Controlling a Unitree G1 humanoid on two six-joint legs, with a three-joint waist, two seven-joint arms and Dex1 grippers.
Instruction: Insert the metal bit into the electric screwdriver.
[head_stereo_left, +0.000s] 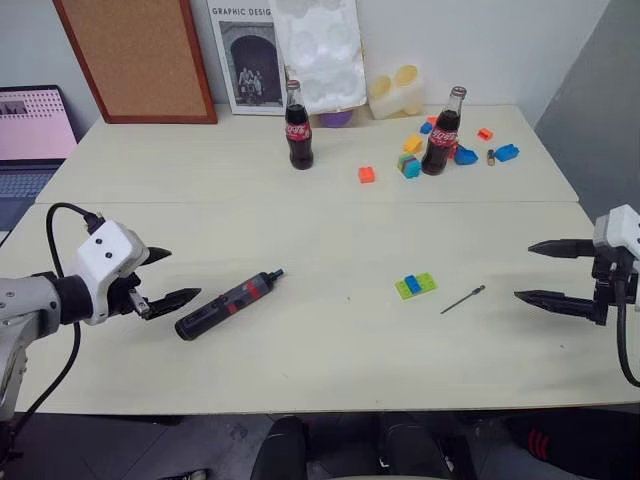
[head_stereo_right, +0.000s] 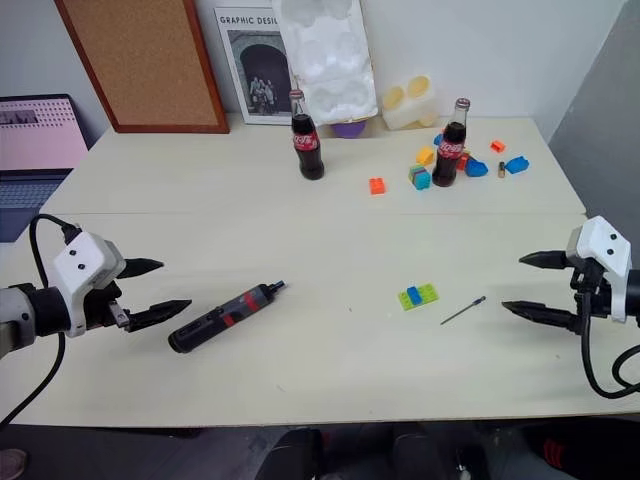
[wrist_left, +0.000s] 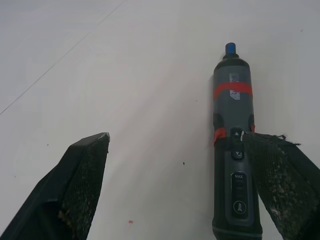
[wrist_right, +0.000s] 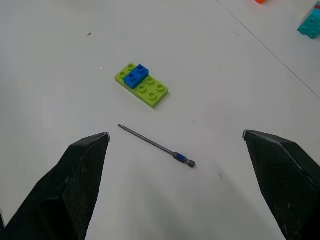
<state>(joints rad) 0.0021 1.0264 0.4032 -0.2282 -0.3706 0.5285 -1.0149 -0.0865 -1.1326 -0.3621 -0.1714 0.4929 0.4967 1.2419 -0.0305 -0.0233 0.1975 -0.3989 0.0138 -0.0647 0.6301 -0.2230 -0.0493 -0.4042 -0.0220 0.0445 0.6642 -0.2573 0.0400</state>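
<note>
Pincers, left (head_stereo_left: 162, 276) and right (head_stereo_left: 541, 271), gaped empty at the frame's edges; the electric screwdriver (head_stereo_left: 228, 304) lay lower left, stout enough to grasp mid-body, the metal bit (head_stereo_left: 463, 299) centre-right, seemingly light, slippery.

Your left gripper (head_stereo_left: 170, 277) has bare table (head_stereo_left: 320, 350) right up to the electric screwdriver (head_stereo_left: 229, 304) just beside it. Your right gripper (head_stereo_left: 528, 272) has a clear run left to the metal bit (head_stereo_left: 463, 299); a green-and-blue brick (head_stereo_left: 415, 285) crowds the bit's left side. Cola bottles (head_stereo_left: 299, 126) stand far back.
</note>
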